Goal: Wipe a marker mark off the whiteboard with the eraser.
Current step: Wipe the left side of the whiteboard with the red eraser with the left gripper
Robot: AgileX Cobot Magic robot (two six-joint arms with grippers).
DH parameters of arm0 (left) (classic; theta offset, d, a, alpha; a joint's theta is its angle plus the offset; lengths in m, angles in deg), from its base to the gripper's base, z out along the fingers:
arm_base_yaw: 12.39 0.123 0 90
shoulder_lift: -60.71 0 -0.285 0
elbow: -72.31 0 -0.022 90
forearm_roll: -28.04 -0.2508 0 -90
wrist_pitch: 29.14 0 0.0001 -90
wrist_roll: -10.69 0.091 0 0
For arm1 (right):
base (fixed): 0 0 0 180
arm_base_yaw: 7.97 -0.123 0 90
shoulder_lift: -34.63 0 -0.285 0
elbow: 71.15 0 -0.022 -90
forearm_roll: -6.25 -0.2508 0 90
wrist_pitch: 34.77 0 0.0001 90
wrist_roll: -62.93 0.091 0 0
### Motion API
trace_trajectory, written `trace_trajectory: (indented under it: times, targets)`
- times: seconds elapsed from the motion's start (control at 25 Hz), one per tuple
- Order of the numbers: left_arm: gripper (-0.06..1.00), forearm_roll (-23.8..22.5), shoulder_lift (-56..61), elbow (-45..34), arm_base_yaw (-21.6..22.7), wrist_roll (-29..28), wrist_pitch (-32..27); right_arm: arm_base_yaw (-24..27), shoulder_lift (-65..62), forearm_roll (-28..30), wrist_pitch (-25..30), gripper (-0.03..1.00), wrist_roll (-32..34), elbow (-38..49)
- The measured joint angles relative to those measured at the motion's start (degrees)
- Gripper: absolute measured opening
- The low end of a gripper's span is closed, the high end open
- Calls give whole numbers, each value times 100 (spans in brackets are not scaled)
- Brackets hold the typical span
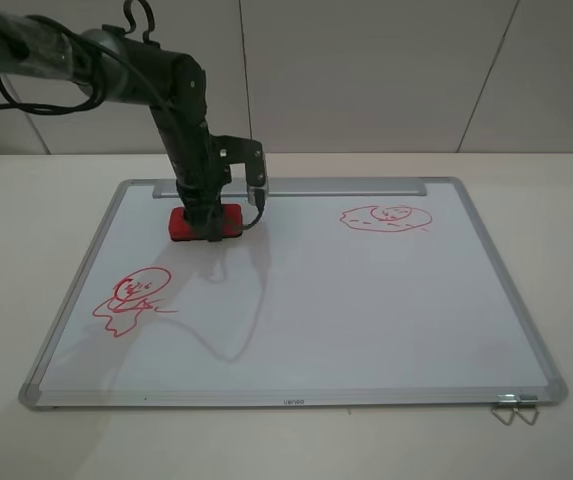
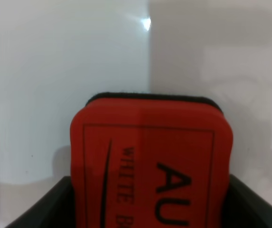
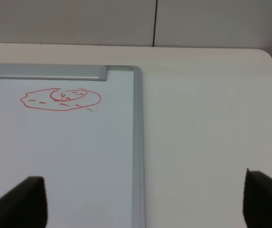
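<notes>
Mark (image 1: 134, 298) sits at the near left of the board (image 1: 346, 310), well apart from the eraser (image 1: 178, 224), which rests at the far left just beside the tray (image 1: 346, 186). Left gripper (image 1: 204, 228) stands straight down over the eraser with its fingers against both long sides, so it looks to be holding it. Right gripper (image 3: 145, 204) is spread wide and empty, raised well above the table and facing the board's right edge. The likely trouble lies in the trip toward the near left. Only the smooth red sides are pinched, so a hard press could make the felt drag, and the block could then twist or slip out. Too light a press would probably smear the red or leave a ghost of it. A short stroke could clear the round head and miss the squiggle and tail line. Nothing pins the board, so a firm pull toward the near edge might slide it on the table (image 1: 26, 440). The oval scribble (image 1: 386, 217) at the far right seems safely out of the path.
</notes>
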Motion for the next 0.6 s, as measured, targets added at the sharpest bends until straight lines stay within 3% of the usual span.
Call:
trace_trajectory:
  times: [0.08, 0.32, 0.6]
  targets:
    - [57, 71, 90, -6, 0, -628, -91, 0, 0, 0, 0, 71, 0, 0]
    - [57, 81, 699, -6, 0, -3381, -724, 0, 0, 0, 0, 71, 0, 0]
    - [57, 170, 832, -253, -19, -4802, -1285, 0, 0, 0, 0, 71, 0, 0]
